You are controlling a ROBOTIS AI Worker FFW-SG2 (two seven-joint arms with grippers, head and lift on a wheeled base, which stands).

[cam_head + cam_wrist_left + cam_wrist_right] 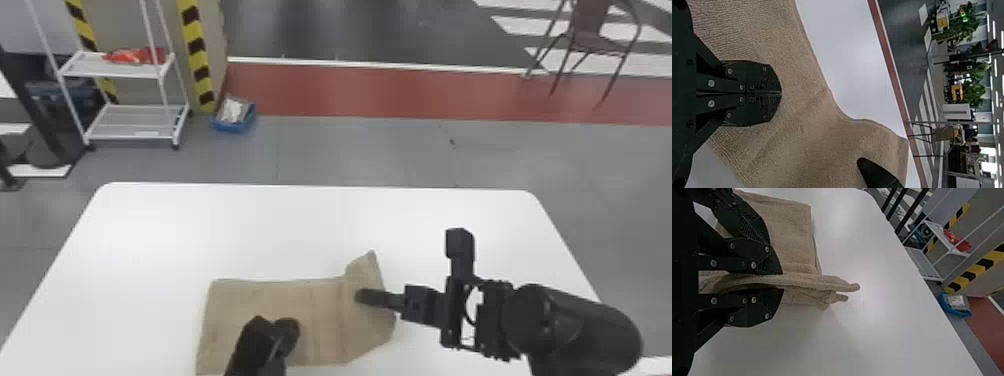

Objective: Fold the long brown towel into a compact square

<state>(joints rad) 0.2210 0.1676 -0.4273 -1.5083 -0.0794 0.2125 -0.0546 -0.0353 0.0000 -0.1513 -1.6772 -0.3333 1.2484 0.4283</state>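
In the head view, my left gripper (286, 330) is over the middle of the brown towel (320, 310), and my right gripper (361, 296) is at the towel's right part, near a corner that sticks up. The left wrist view shows my left gripper (781, 93) with its fingers together above the towel (801, 129); no cloth is visible between them. In the right wrist view, my right gripper (782, 282) is shut on a pinched fold of the towel (789, 235), whose ends poke out past the fingertips.
The towel lies on a white table (240, 230) with rounded far corners. Beyond it on the floor stand a white wire shelf (132, 122) and a blue bin (235, 120) at the left, and a brown chair (592, 40) at the far right.
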